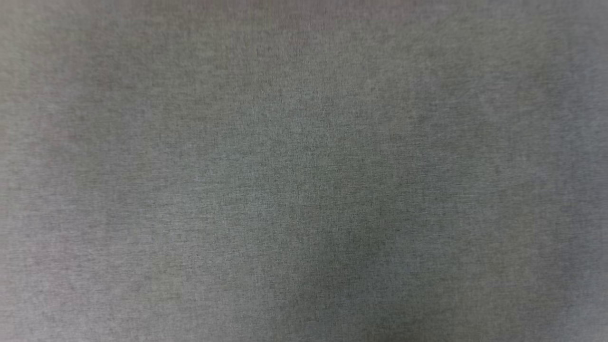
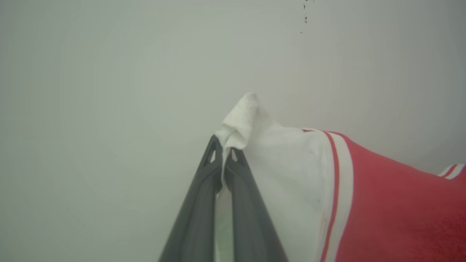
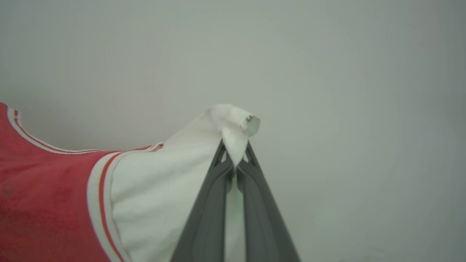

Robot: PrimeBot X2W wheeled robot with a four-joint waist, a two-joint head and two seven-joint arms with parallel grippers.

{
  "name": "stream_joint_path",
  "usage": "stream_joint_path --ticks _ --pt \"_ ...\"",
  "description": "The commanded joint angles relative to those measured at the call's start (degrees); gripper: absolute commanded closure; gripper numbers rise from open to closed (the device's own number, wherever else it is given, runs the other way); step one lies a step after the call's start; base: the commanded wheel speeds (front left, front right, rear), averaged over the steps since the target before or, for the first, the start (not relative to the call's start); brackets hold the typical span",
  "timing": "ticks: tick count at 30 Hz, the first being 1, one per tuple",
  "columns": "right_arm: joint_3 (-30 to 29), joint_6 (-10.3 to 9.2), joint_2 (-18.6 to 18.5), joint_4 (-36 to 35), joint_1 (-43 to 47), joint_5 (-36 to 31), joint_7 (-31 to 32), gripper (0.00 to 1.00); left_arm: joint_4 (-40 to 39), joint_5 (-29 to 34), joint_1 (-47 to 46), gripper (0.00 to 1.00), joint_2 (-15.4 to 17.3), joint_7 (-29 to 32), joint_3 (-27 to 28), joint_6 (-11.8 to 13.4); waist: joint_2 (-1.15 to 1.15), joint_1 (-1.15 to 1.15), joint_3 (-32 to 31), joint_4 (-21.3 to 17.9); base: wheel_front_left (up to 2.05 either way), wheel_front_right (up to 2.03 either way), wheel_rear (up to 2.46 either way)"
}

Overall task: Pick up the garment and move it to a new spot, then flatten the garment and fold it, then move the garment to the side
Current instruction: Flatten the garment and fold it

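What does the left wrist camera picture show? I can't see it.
The robot's left hand pinches the white sleeve of a red jersey, its two dark fingers shut on the cloth. The jersey stretches away to the right before a plain pale surface.

Grey woven surface (image 1: 190, 142) is lying under the head camera, with a soft, blurred texture. A darker shadow (image 1: 332, 266) is pooling at its lower middle. A pale, plain backdrop (image 2: 109, 91) is showing in the left wrist view, light dimming toward the corners. A few dark specks (image 2: 305, 16) are sitting near its top edge. A matching pale backdrop is showing in the right wrist view; wall or ceiling, cannot tell.
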Motion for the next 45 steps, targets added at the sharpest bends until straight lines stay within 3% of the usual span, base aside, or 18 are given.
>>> stream_joint_path --ticks 1,7,12,19,23,32,40,45 --pt "0.1 -0.08 0.2 0.4 -0.3 0.4 -0.2 1.00 0.2 0.0 0.4 1.00 0.0 -0.4 -0.1 -0.2 0.00 -0.01 1.2 0.0 0.00 0.00 0.00" --pt "5.6 -0.08 2.0 6.3 3.3 4.6 -1.2 1.00 4.0 -2.7 5.7 1.00 -1.6 0.0 0.0 -1.8 0.00 -0.01 3.0 0.1 0.00 0.00 0.00" --pt "9.8 -0.08 2.9 8.2 9.8 10.6 -0.5 1.00 6.3 -4.5 13.3 1.00 -2.5 -1.8 0.0 -3.1 0.00 -0.01 0.4 0.5 0.00 0.00 0.00" --pt "15.5 -0.08 0.7 3.6 26.2 19.4 1.4 1.00 5.5 -8.7 30.1 1.00 -2.6 -4.4 1.8 -5.1 0.00 -0.01 -7.3 1.2 0.00 0.00 0.00" --pt "16.8 -0.08 -1.8 -0.9 37.0 23.5 2.2 1.00 3.0 -10.6 41.9 1.00 -3.0 -5.5 2.6 -4.9 0.00 -0.01 -12.4 1.5 0.00 0.00 0.00" --pt "14.1 -0.08 -5.0 -9.7 62.4 27.8 6.3 1.00 -4.3 -13.1 66.9 1.00 -5.3 -6.1 3.6 -0.7 0.00 -0.01 -24.3 2.8 0.00 0.00 0.00" --pt "8.0 -0.08 -3.4 -17.6 82.5 26.5 10.4 1.00 -14.1 -13.5 86.4 1.00 -4.1 -5.5 3.3 4.5 0.00 -0.01 -32.8 2.7 0.00 0.00 0.00" --pt "3.5 -0.08 -1.8 -24.3 93.9 24.2 13.4 1.00 -21.7 -12.5 95.8 1.00 -2.4 -3.2 2.2 8.7 0.00 -0.01 -34.8 2.9 0.00 0.00 0.00"
